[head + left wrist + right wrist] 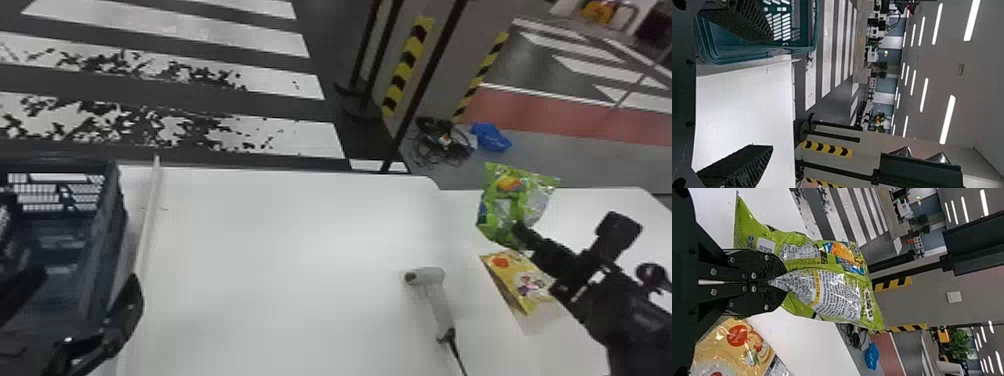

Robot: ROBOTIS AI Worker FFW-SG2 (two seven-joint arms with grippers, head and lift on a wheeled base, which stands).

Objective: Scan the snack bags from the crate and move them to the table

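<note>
Right gripper (779, 282): closed on a gathered fold of the green snack bag's (832, 286) film, probably because a pinch of slack gives flat fingers more purchase than the puffed body. Bag is held over the table's (300, 225) right side, near the yellow snack bag (530, 285); likely to be set down there, away from the scanner (440, 305). Left gripper (770, 93): fingers apart, empty, by the crate (117, 210), presumably placed for another pick.
</note>
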